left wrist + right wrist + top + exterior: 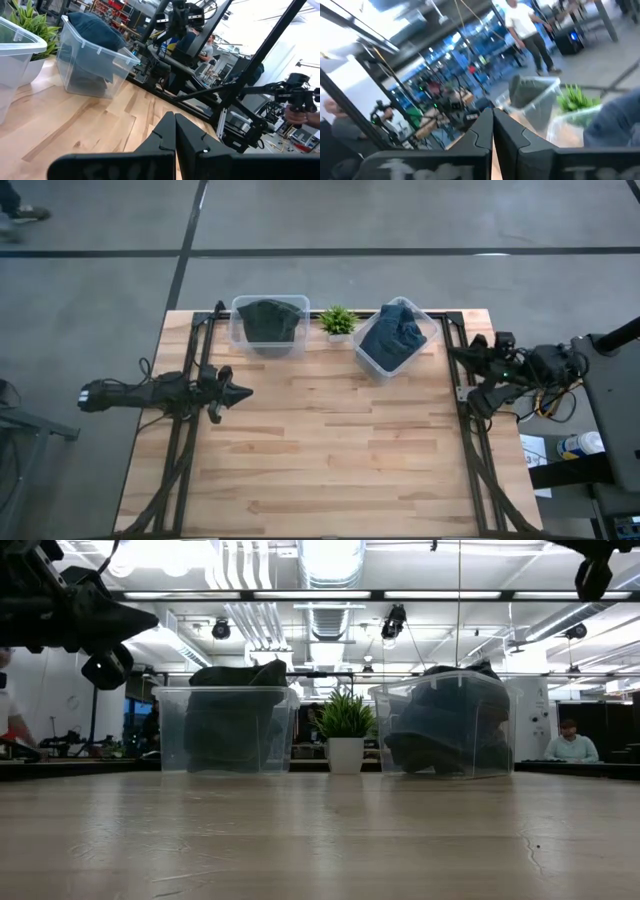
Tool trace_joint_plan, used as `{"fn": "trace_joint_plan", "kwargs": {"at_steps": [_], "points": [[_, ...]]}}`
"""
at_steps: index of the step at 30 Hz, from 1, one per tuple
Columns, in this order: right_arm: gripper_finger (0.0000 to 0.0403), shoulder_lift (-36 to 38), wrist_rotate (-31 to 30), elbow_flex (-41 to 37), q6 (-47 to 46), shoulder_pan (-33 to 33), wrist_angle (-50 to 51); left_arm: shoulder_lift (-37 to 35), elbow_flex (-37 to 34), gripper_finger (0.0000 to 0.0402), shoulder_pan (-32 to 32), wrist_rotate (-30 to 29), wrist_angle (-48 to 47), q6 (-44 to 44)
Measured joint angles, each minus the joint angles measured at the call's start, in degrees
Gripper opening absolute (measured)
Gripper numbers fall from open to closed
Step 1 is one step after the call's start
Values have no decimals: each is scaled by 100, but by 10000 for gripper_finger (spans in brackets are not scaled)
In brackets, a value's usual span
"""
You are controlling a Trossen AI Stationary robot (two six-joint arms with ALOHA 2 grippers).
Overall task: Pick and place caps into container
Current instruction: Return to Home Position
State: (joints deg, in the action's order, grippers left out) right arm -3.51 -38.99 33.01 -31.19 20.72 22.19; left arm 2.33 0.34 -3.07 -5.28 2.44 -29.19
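Dark olive-green caps [268,320] fill the left clear container [270,326] at the table's far edge. Slate-blue caps [393,335] are heaped in the right clear container [396,338], which sits turned at an angle; the pile rises above its rim [445,675]. My left gripper [245,391] hovers shut above the table's left side, pointing right, holding nothing; its wrist view shows the fingertips together [174,120]. My right gripper [452,351] hovers shut at the table's right edge near the blue caps' container, also holding nothing [493,116].
A small green potted plant [338,321] stands between the two containers. Black frame rails [200,360] run along the table's left and right sides. The bare wooden tabletop [340,450] stretches toward the near edge. People show in the room beyond.
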Motion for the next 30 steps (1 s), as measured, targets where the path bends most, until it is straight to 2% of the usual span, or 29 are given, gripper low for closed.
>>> {"fn": "trace_joint_plan", "kwargs": {"at_steps": [3,8,14,18,20,24,30], "points": [[8,346,182,-136,382,1,-261,0,0,0,0,2,17,2],[8,331,621,-52,930,1,-405,0,0,0,0,4,14,2],[8,348,707,112,1620,1,-360,20,0,0,0,7,-33,4],[8,350,847,-43,1580,1,-420,28,0,0,0,7,-36,4],[8,350,976,-303,1506,0,-819,28,0,0,0,9,-38,4],[8,350,1250,-1097,1679,1,-2227,28,0,0,0,9,-38,4],[8,352,1205,-2077,2151,-121,-3867,28,0,0,0,11,-40,4]]}}
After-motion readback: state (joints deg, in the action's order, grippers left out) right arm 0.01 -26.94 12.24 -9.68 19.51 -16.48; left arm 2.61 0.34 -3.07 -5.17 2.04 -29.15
